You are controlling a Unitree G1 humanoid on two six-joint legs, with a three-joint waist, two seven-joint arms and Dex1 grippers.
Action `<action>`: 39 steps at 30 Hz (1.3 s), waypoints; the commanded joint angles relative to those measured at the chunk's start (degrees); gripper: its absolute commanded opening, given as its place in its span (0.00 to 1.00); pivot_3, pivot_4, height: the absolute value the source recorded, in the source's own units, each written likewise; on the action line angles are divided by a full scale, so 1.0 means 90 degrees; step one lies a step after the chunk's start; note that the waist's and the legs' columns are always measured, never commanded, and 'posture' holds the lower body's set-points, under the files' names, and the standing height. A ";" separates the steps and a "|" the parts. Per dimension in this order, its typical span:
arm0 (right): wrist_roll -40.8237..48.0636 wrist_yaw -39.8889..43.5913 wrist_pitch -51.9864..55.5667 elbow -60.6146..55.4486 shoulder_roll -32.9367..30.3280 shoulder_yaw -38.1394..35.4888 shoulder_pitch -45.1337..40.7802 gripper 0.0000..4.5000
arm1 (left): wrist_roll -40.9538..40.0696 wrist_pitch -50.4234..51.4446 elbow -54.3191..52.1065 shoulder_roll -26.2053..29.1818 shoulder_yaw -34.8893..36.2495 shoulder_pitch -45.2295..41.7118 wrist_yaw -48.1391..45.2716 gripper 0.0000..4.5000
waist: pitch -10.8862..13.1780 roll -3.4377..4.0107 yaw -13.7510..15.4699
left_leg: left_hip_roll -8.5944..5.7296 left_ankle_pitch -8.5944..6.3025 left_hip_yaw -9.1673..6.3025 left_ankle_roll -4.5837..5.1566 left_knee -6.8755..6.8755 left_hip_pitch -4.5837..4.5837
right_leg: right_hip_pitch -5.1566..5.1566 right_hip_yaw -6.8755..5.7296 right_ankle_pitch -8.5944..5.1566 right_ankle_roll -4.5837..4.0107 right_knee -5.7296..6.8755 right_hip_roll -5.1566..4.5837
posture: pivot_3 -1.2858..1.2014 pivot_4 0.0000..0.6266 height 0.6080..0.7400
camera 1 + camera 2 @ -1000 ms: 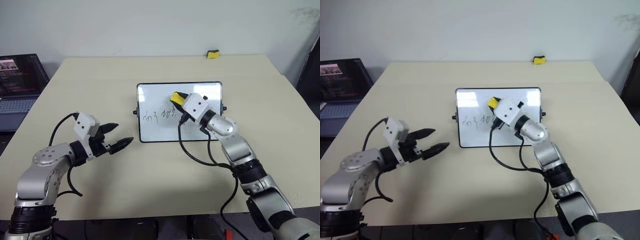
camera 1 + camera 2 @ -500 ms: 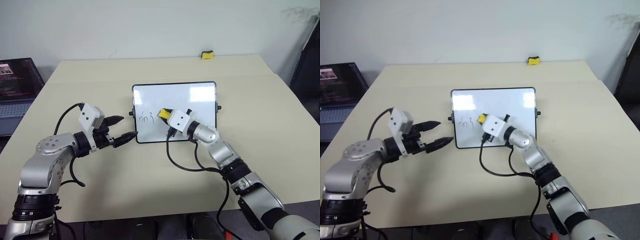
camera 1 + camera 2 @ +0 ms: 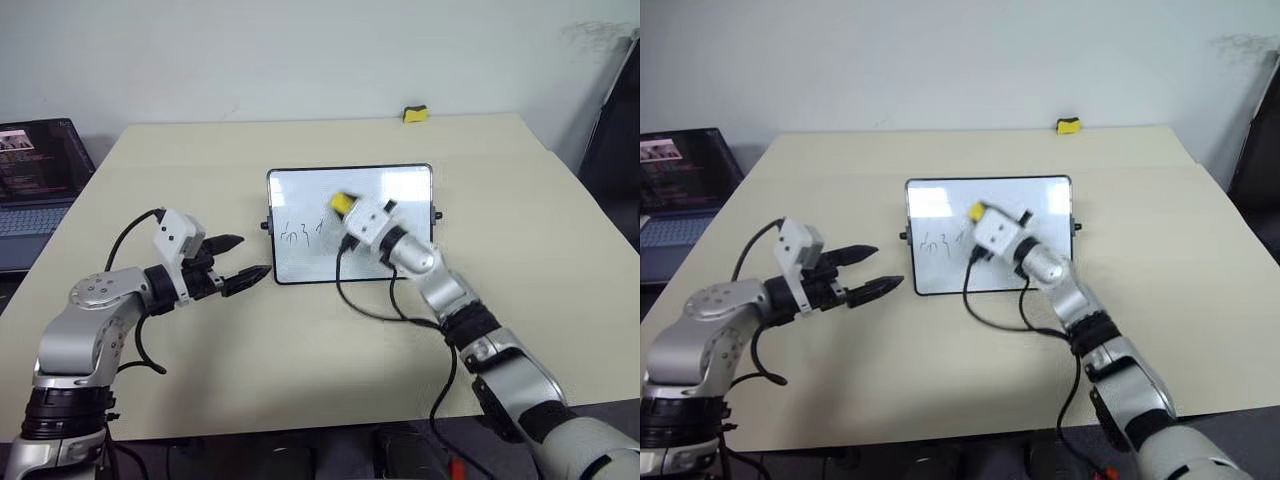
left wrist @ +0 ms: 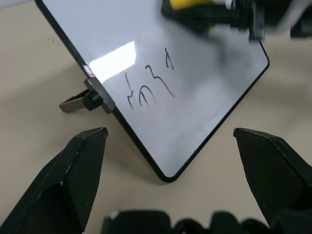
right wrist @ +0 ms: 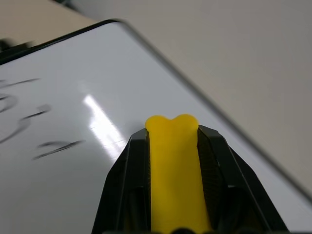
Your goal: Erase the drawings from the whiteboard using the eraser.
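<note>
Your right tool clenches the eraser over the whiteboard at frame centre; your left tool is released beside the drawings.

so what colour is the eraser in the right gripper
Bright yellow eraser, clamped between the right gripper's black fingers; the right wrist view shows it best.

Whiteboard: glossy white, thin black frame, propped up on the tabletop. Drawings: thin black scribbles on its left half. Eraser: yellow block over the board's middle, pinched in the right tool.
</note>
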 commanded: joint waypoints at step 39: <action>0.0855 0.1943 0.1697 -0.2578 0.0286 0.0024 0.0793 0.22 | -0.0139 0.0035 -0.0207 0.0058 0.0317 0.0119 0.0068 1.00 | -0.0004 -0.0003 -0.0126 | 0.0023 0.0014 0.0008 -0.0025 -0.0092 -0.0112 | -0.0119 -0.0012 0.0012 -0.0008 -0.0095 -0.0003 | 0.52 0.24 1.00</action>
